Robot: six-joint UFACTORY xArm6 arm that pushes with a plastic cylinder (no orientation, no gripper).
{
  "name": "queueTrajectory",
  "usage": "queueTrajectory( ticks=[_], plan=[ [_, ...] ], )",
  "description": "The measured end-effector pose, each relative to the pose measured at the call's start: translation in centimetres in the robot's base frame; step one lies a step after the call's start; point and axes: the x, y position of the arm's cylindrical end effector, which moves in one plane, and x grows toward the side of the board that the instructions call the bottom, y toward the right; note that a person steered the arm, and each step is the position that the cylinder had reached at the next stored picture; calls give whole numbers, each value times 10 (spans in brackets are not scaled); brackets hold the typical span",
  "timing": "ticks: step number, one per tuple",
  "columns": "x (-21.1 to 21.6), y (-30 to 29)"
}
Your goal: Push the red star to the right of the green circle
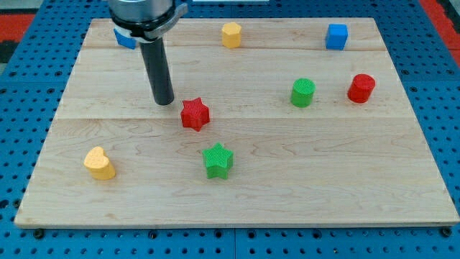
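Wooden tabletop [302,180] fills the scene. No fingers on this rig; my tip [164,102] sits just left of the red star [195,114], slightly farther back, contact not clear. Green circle [302,93] well right of the star, red cylinder [361,88] beyond it. Green star [218,160] nearer, yellow heart [99,163] near left.

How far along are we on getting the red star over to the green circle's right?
Nothing done yet: the red star sits well to the view's left of the green circle. In hand: my tip is just left of the star, slightly above. Left: the whole push rightward, past the circle, short of the red cylinder.
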Motion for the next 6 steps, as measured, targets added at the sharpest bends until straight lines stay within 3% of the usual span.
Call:
queueTrajectory(
  ticks=[1,3,4,5,6],
  plan=[
    [32,41],
    [35,198],
    [66,186],
    [70,239],
    [28,291]
  ],
)
